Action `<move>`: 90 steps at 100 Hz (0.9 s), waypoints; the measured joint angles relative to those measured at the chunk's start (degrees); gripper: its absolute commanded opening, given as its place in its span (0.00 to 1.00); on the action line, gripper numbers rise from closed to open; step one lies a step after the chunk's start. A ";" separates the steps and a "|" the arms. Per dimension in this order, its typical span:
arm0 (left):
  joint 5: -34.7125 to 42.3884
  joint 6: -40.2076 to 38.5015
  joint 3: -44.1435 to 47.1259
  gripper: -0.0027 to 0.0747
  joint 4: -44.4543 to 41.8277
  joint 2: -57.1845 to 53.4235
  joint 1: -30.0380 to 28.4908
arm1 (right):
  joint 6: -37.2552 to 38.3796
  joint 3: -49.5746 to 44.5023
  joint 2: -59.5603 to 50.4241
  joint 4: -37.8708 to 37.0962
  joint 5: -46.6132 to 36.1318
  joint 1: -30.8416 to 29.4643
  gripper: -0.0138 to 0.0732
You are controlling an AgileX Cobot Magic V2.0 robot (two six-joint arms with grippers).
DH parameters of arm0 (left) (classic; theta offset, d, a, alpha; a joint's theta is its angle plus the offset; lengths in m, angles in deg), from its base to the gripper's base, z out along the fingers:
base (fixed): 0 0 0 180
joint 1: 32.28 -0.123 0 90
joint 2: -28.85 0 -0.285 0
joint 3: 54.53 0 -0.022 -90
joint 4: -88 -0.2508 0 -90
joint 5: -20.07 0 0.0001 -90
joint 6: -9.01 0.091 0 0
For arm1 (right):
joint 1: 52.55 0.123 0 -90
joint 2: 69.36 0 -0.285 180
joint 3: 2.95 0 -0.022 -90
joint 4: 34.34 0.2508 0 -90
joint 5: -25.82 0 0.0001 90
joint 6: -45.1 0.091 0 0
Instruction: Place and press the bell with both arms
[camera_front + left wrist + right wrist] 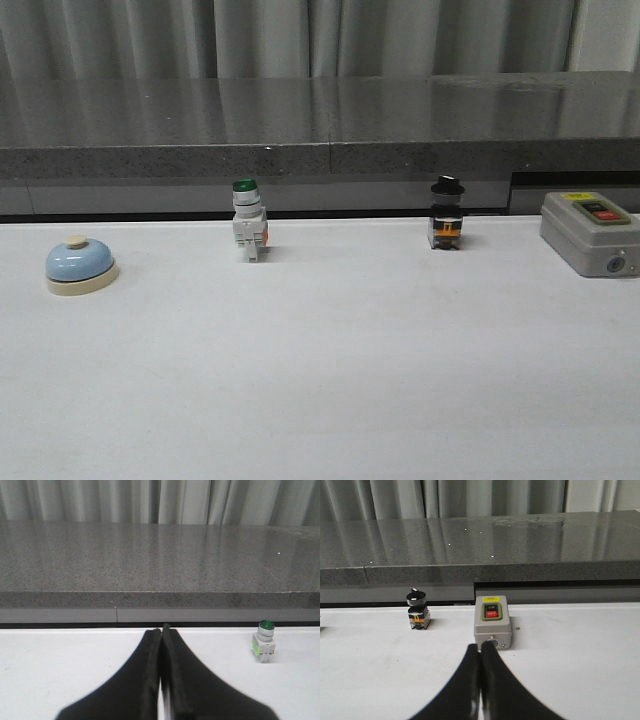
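Note:
The bell, a light-blue dome with a cream base and cream button, stands upright on the white table at the far left of the front view. Neither arm shows in that view. In the left wrist view my left gripper is shut with nothing between its dark fingers, and the bell is out of that view. My right gripper is likewise shut and empty in the right wrist view, its tips just short of the grey box.
A green-capped white push-button switch stands mid-left at the back, also seen as the green-capped switch. A black-knobbed selector switch stands mid-right. The grey box with red and green buttons sits far right. A dark stone ledge runs behind the table.

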 measured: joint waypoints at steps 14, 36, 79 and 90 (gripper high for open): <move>-0.48 0.00 -4.41 0.28 0.12 8.41 0.00 | 0.00 0.00 0.00 0.00 0.00 0.00 0.09; -0.53 0.00 -10.58 0.88 0.12 21.35 0.00 | 0.00 0.00 0.00 0.00 0.00 0.00 0.09; -7.52 0.00 -26.57 0.81 0.12 50.18 4.68 | 0.00 0.00 0.00 0.00 0.00 0.00 0.09; -11.87 0.00 -32.97 0.79 0.12 58.30 5.60 | 0.00 0.00 0.00 0.00 0.00 0.00 0.09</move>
